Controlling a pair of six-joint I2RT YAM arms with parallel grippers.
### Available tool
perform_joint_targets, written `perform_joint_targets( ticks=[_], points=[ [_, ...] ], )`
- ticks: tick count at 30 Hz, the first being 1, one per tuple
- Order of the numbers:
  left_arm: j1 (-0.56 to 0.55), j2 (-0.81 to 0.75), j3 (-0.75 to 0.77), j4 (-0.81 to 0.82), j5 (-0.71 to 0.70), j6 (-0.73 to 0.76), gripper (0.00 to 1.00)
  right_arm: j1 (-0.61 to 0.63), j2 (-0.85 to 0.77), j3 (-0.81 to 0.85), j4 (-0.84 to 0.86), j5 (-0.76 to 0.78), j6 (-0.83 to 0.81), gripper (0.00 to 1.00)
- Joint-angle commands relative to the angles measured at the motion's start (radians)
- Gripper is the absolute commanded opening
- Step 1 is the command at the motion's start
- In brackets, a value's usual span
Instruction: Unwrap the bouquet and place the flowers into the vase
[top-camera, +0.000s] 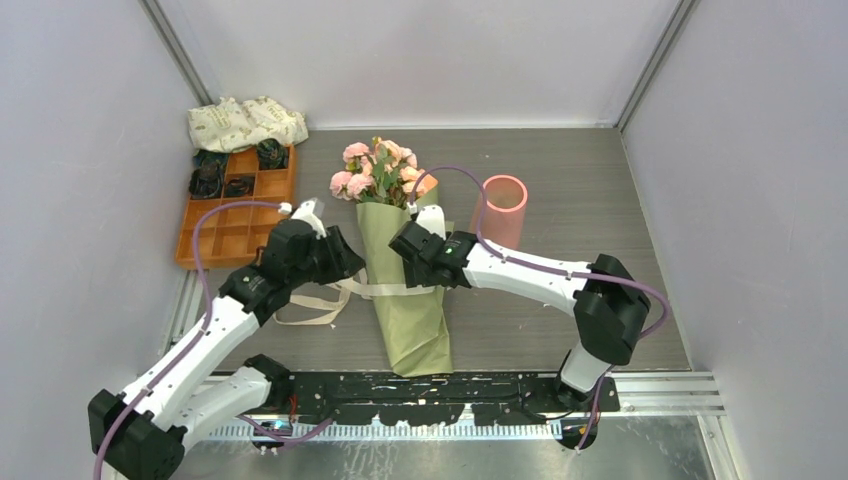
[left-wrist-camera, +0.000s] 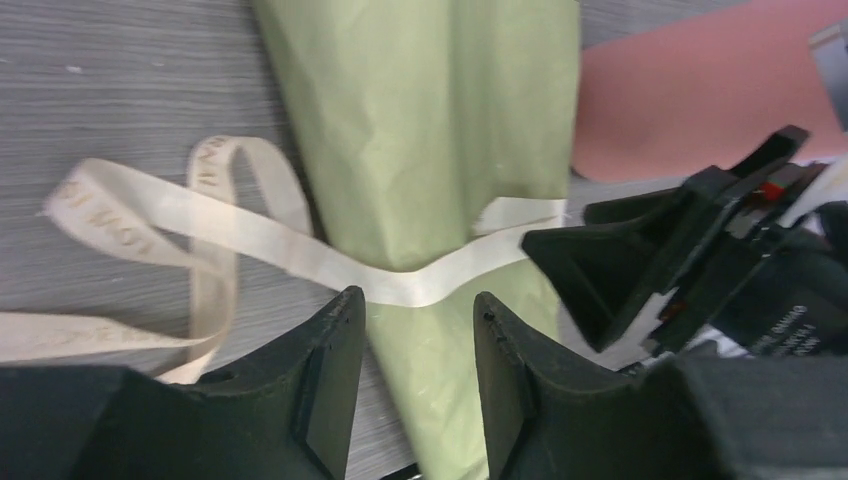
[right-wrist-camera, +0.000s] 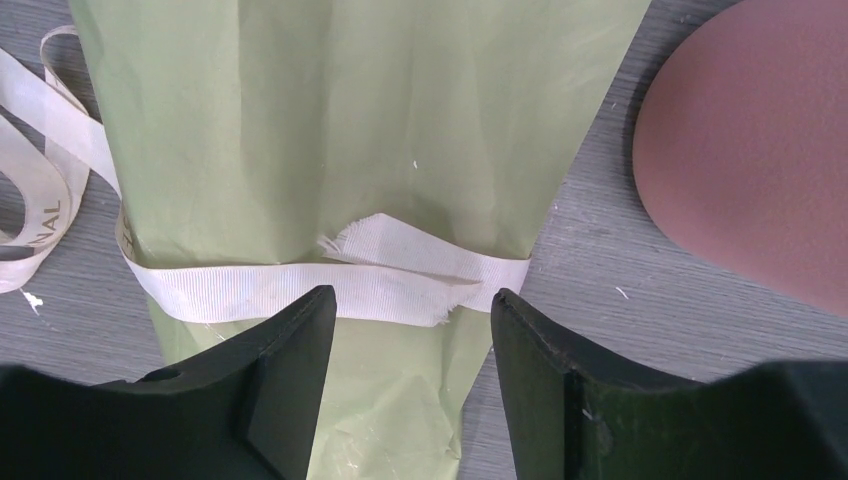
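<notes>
At the centre of the top view, the left gripper (top-camera: 352, 266) sits at the left edge of the bouquet (top-camera: 405, 305), a cone of olive-green paper lying flat on the grey wood-grain table (top-camera: 600, 200). In the left wrist view its fingers (left-wrist-camera: 330, 380) stand apart with nothing clamped between them; the cream ribbon (left-wrist-camera: 250, 235) passes just above the gap.

The right gripper (top-camera: 402, 240) meets the cone from the right side. In the right wrist view its jaws are parted as well – the ribbon band (right-wrist-camera: 250, 285) crosses the paper just above the fingertips, and a frayed ribbon end lies on the front of the cone. No finger grips the ribbon or the paper.

Loose ribbon loops (top-camera: 315, 305) trail on the table to the left of the cone. The pink and peach flowers (top-camera: 380, 170) project from the cone's wide end, toward the upper centre of the frame, and the narrow end points to the lower centre.

The salmon-pink cylindrical vase (top-camera: 500, 210) stands upright just right of the flower heads, apart from them.

At upper left sits an orange compartment tray (top-camera: 215, 245) holding dark items – above it lies a white leaf-print cloth bundle (top-camera: 245, 122).
</notes>
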Motion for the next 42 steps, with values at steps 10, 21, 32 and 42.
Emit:
perform_joint_targets(
  ticks=[10,21,32,42],
  points=[
    [-0.258,0.296,0.055,0.148,-0.062,-0.042,0.49,0.003,-0.298,-0.052,-0.031,0.101,0.04,0.65],
    [-0.295,0.444,0.094,0.115,-0.238,-0.031,0.46,0.003,-0.455,-0.129,-0.049,0.105,0.066,0.65],
    [-0.294,0.514,0.102,0.052,-0.343,-0.028,0.23,0.003,-0.478,-0.158,-0.016,0.089,0.068,0.65],
    [-0.294,0.368,0.133,-0.125,-0.456,-0.058,0.0,0.003,-0.481,-0.172,0.005,0.084,0.06,0.64]
  ],
)
